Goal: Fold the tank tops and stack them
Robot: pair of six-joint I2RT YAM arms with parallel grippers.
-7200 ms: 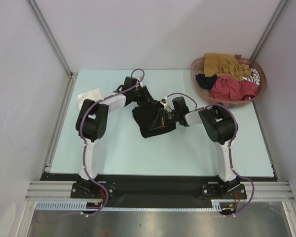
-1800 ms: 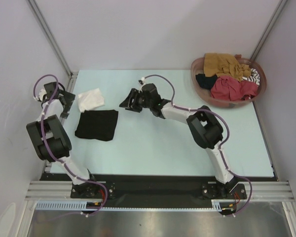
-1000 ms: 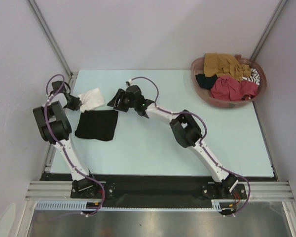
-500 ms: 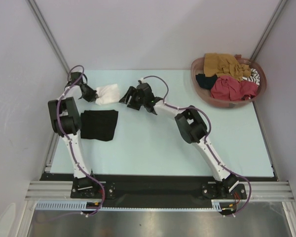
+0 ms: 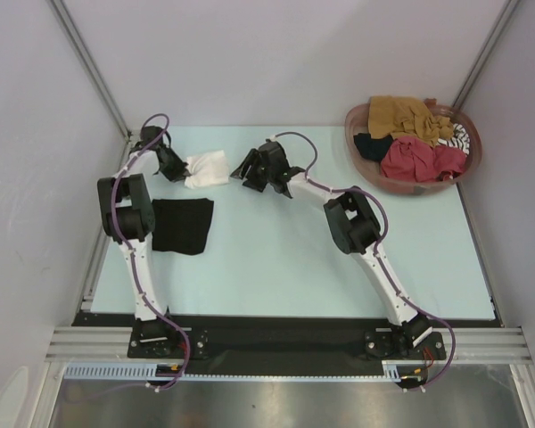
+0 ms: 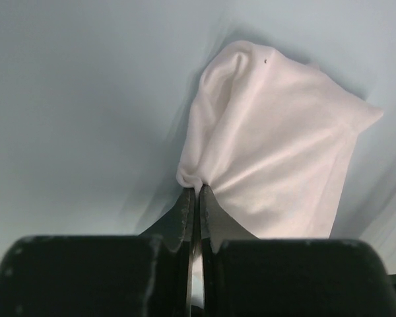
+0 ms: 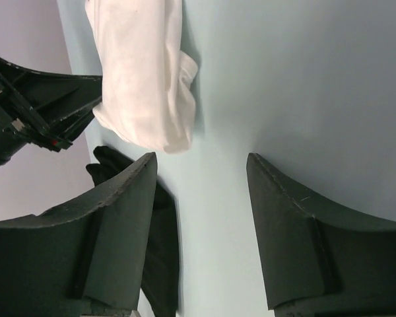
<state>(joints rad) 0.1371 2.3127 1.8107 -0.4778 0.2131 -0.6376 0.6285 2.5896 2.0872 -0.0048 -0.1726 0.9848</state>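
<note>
On the pale counter (image 5: 294,259), at its 1 o'clock corner, sat the round basket (image 5: 351,125), heaped with unfolded tank tops (image 5: 410,134) in mustard, red, black and stripes. Toward 9 o'clock lay the black tank top (image 5: 182,226), folded flat into a rough square. Just beyond it, toward 11 o'clock, was the white tank top (image 5: 207,168), folded into a small, flat rectangle whose long axis ran from 9 to 3 o'clock. The left tool (image 5: 176,166) was clamped tight on that garment's 9 o'clock end, a pinch of cloth gathered between its closed jaws. The right tool (image 5: 252,169) stood with jaws spread and nothing in them, near the rectangle's 3 o'clock end but apart from it. The white piece thus lay at 9 o'clock of the empty right tool, lengthwise between the two. By that, the right arm looked best placed to take the free end.
</note>
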